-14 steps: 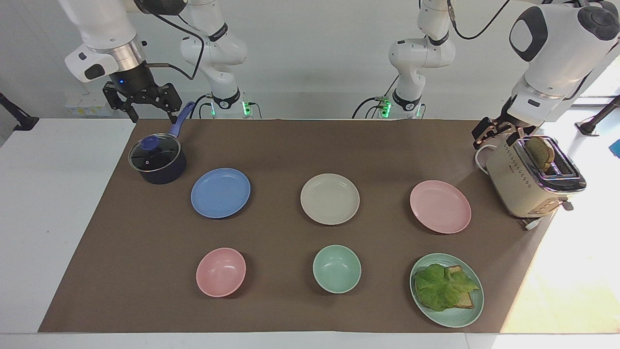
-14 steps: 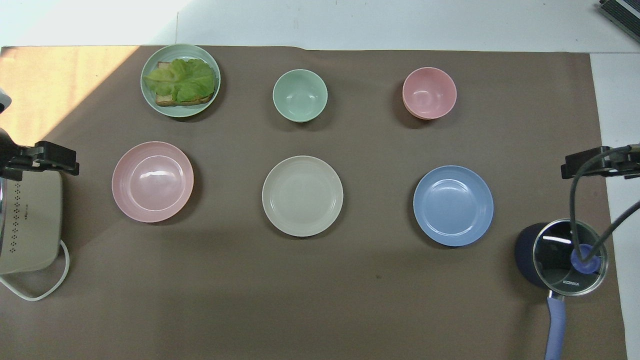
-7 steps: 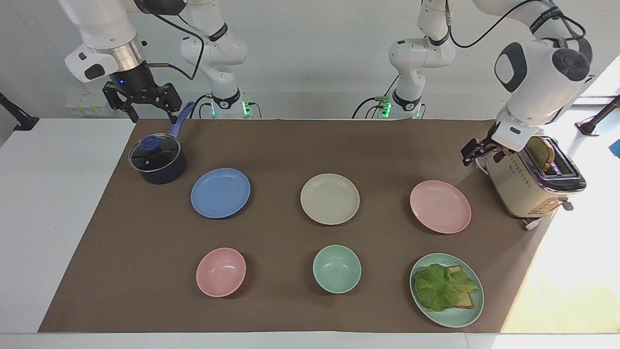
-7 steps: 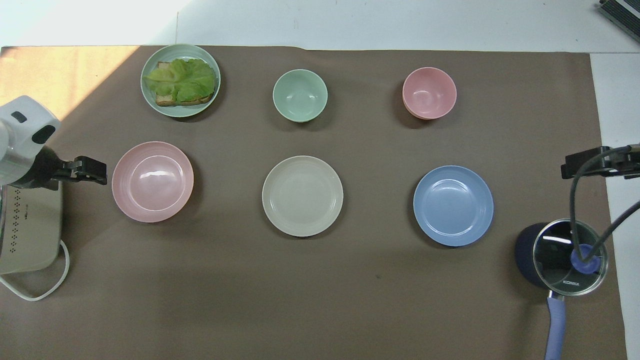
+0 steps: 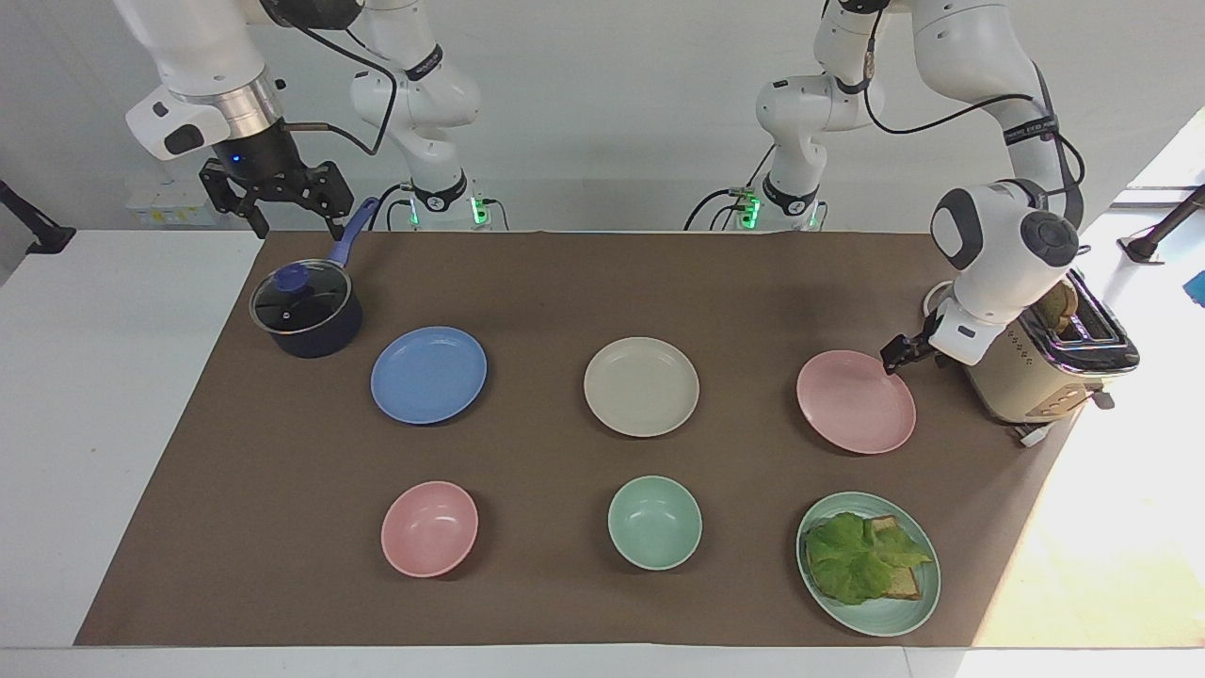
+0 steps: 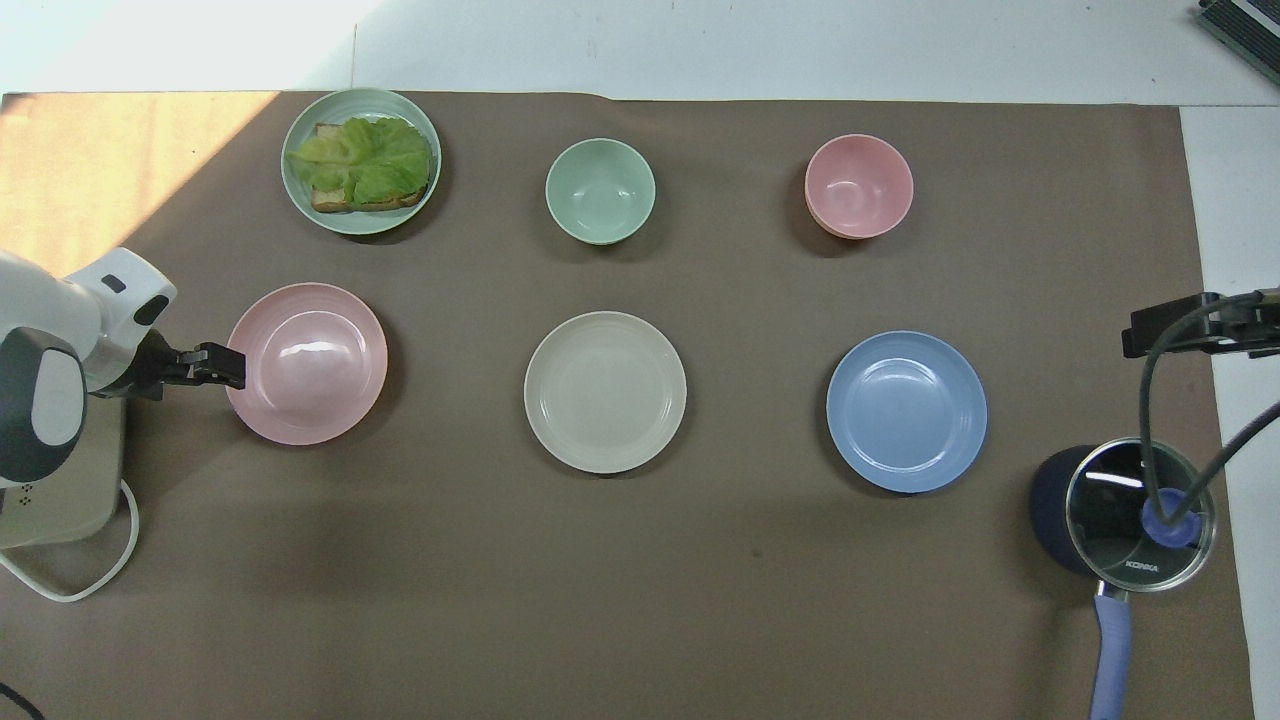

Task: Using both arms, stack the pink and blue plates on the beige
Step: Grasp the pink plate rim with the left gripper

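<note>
Left gripper: I saw my left gripper [image 5: 893,357] low at the rim of the pale pink round matte plate [image 5: 856,401], on the edge toward the left arm's end of the table; I could not tell whether it touched the rim. I read its jaws as wide apart, with nothing held.

Right gripper: my right gripper [image 5: 284,200] hung in the air above the table edge beside the dark blue saucepan with a glass lid [image 5: 306,312], jaws spread wide and empty.

Pink plate: it lay flat on the brown mat [image 5: 527,282], directly in front of the left jaws, with the cream boxy toaster [image 5: 1036,372] at the gripper's back.

Beige plate: the cream-beige round matte plate [image 5: 641,386] sat mid-mat, between the two grippers and well apart from both.

Blue plate: the medium blue round matte plate [image 5: 428,374] lay flat, near the saucepan and well apart from the right jaws.

Stack: I saw all three plates lying separately in one row, none on another.
</note>
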{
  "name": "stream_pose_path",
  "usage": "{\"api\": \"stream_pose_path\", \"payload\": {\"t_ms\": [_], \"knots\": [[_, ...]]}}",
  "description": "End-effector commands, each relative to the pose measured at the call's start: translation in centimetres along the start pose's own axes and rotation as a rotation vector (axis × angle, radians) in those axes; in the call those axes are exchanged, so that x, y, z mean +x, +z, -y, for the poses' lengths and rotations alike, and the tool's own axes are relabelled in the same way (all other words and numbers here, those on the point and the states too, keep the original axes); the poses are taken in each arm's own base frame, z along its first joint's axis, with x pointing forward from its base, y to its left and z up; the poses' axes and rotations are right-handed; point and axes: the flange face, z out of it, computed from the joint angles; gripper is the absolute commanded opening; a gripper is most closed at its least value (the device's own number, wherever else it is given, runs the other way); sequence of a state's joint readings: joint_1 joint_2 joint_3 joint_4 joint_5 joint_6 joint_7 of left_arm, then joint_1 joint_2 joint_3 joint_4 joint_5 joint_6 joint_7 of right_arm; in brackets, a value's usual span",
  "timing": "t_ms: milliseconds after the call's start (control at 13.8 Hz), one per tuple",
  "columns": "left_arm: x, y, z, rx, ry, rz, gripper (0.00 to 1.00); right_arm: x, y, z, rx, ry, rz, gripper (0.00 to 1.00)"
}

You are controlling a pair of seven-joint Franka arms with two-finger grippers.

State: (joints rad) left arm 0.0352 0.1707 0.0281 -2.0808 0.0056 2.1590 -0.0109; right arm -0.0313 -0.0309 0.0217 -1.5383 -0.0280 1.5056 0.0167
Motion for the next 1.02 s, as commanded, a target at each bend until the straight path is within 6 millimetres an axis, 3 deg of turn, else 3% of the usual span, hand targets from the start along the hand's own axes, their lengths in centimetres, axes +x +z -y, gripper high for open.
{"api": "stream_pose_path", "payload": {"t_ms": [0, 145, 218, 290, 363, 653, 798, 943], "knots": [[-0.3, 2.9, -0.6, -0.005, 0.006, 0.002, 1.00, -0.4, -0.1, -0.3, -0.011, 0.020, -0.004, 1.00], [-0.5, 3.5, -0.7, -0.004, 0.007, 0.018, 1.00, -0.4, -0.1, -0.3, -0.011, 0.020, -0.004, 1.00], [-0.6, 3.5, -0.4, -0.005, 0.004, 0.029, 0.80, -0.4, -0.1, -0.3, -0.011, 0.020, -0.004, 1.00], [-0.6, 3.3, -0.1, -0.005, 0.009, 0.058, 0.28, -0.4, -0.1, -0.3, -0.011, 0.020, -0.004, 1.00], [-0.4, 2.6, -0.1, -0.005, 0.011, 0.065, 0.00, -0.4, -0.1, -0.2, -0.009, 0.020, -0.003, 1.00], [-0.1, 1.5, 0.0, -0.006, 0.009, 0.078, 0.00, -0.5, -0.1, -0.2, -0.009, 0.020, -0.003, 1.00], [0.6, -0.3, 0.4, -0.007, 0.005, 0.096, 0.00, -0.5, -0.1, -0.2, -0.009, 0.020, -0.005, 1.00], [0.9, -0.4, 0.8, -0.021, -0.007, 0.107, 0.00, -0.5, -0.1, -0.2, -0.009, 0.020, -0.003, 1.00]]}}
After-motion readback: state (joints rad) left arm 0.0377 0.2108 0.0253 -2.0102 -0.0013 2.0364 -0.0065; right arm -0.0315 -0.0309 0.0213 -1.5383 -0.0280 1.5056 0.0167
